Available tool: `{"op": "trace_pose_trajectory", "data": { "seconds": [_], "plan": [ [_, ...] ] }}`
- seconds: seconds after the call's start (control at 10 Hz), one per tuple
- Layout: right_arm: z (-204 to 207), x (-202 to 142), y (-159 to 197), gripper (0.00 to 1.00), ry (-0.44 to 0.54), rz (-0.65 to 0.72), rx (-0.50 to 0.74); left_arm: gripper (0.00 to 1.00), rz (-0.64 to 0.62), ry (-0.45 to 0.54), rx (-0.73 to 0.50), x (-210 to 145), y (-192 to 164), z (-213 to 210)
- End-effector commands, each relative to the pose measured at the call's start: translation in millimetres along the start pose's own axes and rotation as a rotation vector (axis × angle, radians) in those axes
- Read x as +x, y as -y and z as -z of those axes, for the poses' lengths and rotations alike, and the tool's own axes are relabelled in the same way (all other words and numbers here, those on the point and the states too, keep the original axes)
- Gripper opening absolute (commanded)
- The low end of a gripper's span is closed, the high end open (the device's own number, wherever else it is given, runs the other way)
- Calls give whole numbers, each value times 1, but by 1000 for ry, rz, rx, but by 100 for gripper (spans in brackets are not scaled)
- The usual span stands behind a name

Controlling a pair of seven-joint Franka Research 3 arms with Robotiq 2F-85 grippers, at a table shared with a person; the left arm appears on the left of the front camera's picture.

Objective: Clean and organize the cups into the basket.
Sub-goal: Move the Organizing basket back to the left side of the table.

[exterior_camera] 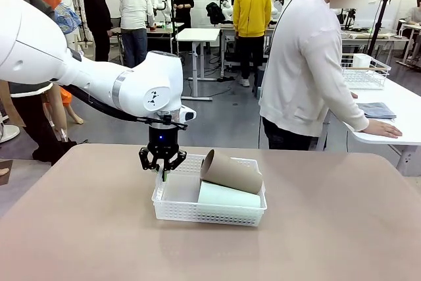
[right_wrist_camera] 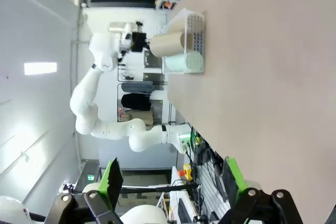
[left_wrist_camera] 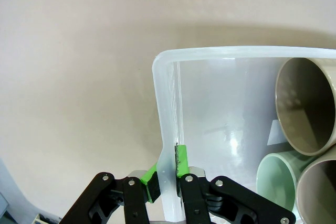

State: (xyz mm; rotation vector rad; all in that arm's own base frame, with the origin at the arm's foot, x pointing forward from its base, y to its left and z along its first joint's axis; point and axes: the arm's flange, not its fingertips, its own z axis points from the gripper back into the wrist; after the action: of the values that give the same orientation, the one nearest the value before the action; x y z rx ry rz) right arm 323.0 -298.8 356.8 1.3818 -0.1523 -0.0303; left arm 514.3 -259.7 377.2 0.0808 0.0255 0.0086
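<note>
- Left end effector [left_wrist_camera: 167, 174] is clamped on the left wall of the white basket [exterior_camera: 191, 211].
- Right end effector [right_wrist_camera: 170, 182] hangs wide apart, holding nothing.
- Cups lie in the basket's right part: tan cup [exterior_camera: 230, 172] atop mint cup [exterior_camera: 227, 195].
- Basket sits mid-table [exterior_camera: 342, 228].

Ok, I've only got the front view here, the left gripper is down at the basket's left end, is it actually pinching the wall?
Observer: Yes. In the left wrist view the left gripper is shut on the basket, one green pad inside the wall, the other outside.
Operator: And how many cups are in there? I can make out two.
Observer: Three. The left wrist view shows two tan-brown cups and the mint cup, mouths toward the gripped end.
Operator: What's the right gripper doing?
Observer: The right gripper is open and holds nothing, with the basket far across the table.
</note>
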Motion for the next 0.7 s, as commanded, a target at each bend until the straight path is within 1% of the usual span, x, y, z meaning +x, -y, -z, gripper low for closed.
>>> {"op": "trace_pose_trajectory", "data": {
  "seconds": [0.0, 0.6],
  "plan": [
    [5, -3, -3, 100, -25, 39, -23, 0, -3, 2, 1, -1, 0, -1],
    [5, -3, -3, 100, -25, 39, -23, 0, -3, 2, 1, -1, 0, -1]
  ]
}}
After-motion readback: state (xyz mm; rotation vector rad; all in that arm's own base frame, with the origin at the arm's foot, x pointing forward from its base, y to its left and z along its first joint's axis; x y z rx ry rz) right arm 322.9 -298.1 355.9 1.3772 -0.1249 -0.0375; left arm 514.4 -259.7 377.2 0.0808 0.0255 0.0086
